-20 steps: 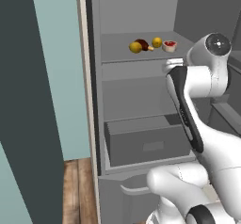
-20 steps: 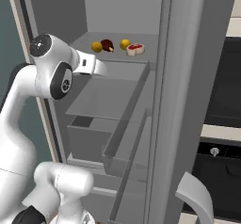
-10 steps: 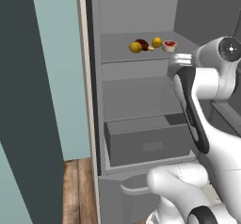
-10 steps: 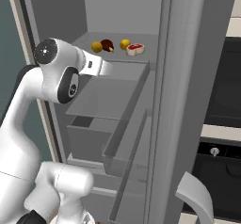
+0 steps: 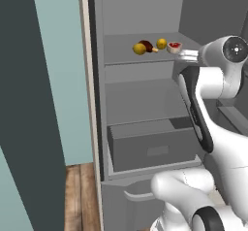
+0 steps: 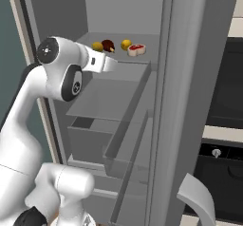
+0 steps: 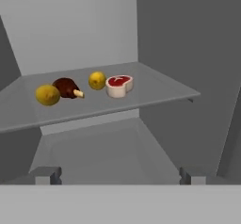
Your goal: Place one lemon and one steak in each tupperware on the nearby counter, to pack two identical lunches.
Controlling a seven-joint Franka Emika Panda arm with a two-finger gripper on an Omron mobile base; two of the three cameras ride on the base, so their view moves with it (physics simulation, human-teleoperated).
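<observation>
Gripper (image 7: 117, 176) jaws wide apart, empty, facing the fridge shelf (image 7: 155, 93). Mid-frame row: lemon (image 7: 47, 95), dark steak (image 7: 66, 87), second lemon (image 7: 97, 80), red steak (image 7: 119, 85). Lemons likely firm, light, may roll; pinch across the middle. Steaks probably soft, slippery; grip the edges.

I'm seeing two bright yellow lemons (image 7: 47, 95) on the grey fridge shelf (image 7: 155, 93). The steak (image 7: 119, 85) is showing red with a pale fat edge; the darker steak (image 7: 67, 87) is looking brown-red with a cream bone tip. The arm (image 6: 61, 73) is reading white with dark joints.
</observation>
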